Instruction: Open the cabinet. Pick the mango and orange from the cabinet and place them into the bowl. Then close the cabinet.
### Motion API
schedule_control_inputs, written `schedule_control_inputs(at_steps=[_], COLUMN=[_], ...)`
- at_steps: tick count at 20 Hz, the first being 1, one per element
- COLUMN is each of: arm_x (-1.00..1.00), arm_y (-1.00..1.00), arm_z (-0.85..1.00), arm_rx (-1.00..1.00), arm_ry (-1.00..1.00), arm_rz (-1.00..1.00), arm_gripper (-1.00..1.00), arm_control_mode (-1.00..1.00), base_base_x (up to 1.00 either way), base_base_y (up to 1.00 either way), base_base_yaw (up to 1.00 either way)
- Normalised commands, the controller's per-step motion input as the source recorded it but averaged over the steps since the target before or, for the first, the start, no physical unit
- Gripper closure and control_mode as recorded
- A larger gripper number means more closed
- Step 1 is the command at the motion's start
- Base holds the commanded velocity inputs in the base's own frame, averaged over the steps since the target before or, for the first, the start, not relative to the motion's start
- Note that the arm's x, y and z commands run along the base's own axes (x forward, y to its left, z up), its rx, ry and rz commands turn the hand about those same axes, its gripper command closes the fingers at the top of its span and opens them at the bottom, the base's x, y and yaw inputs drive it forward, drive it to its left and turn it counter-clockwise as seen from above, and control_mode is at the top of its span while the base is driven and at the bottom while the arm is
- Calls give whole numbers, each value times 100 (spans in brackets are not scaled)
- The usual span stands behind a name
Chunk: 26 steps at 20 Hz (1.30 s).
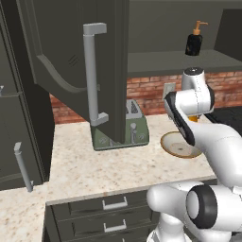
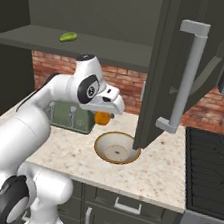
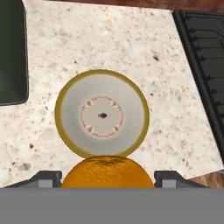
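Hand view: your hand point(image 3: 107, 177) grips the orange point(image 3: 107, 172) at 6 o'clock, jaws wide around it, above the bowl point(image 3: 102, 113). Round, firm and smooth, so it may roll.

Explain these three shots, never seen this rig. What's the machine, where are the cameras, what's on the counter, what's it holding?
It is a rendered kitchen with a white robot arm on a drivable base. Two pictures come from cameras on the base, behind the arm to its left and right. The third looks down from the hand itself.

The gripper is shut on the orange, held above the bowl, which is empty. The bowl sits on the speckled counter beside a green toaster; a stovetop lies to the right.

Above, the cabinet has its doors swung open. The mango lies on its shelf, and a dark soap dispenser stands there too.
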Motion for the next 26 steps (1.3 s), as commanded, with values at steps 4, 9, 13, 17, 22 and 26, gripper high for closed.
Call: schedule_control_inputs(at_steps=[4, 9, 13, 17, 22, 26], arm_x=[21, 20, 17, 18, 16, 17], arm_y=[-9, -7, -4, -4, -3, -5], arm_z=[-14, -16, -17, -17, -17, -17], arm_rx=[2, 2, 2, 1, 1, 1], arm_ry=[4, 3, 2, 3, 3, 2], arm_rz=[0, 0, 0, 0, 0, 0], arm_gripper=[100, 100, 100, 100, 100, 100], arm_control_mode=[-100, -100, -100, -100, -100, -100], base_base_x=[0, 0, 0, 0, 0, 0], base_base_y=[0, 0, 0, 0, 0, 0], base_base_yaw=[0, 0, 0, 0, 0, 0])
